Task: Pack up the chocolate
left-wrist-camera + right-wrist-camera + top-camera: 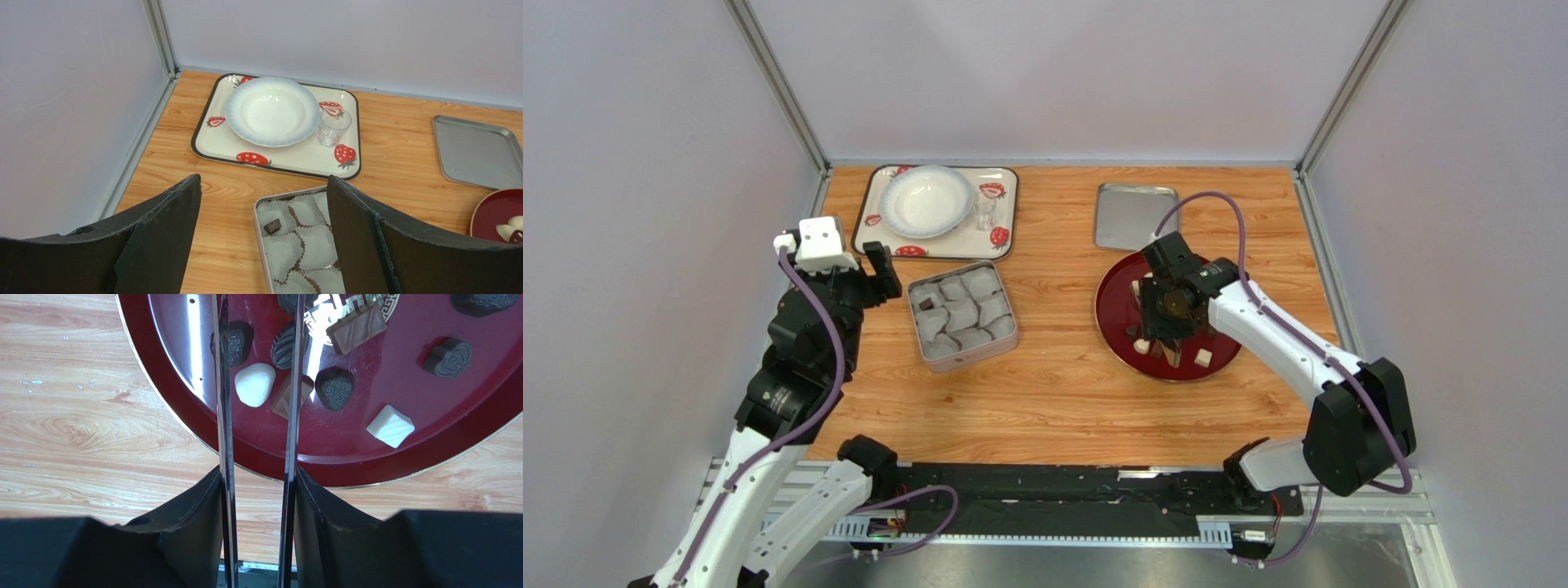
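Chocolate (334, 389) lies loose on the red plate (178, 410), one dark piece (273, 226) in the tin (257, 211); the right pincer (1166, 326), parted and empty, should centre on the white piece (255, 384), then close gently; the left pincer (264, 181) gapes empty.

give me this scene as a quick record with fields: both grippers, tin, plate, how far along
left gripper: open, beside the tin, holding nothing
right gripper: open, low over the red plate, a white piece lying loose between its fingers
tin: lined with paper cups; one dark piece visible in a cup
red plate: many chocolate pieces, dark and white
progress: most still unpacked
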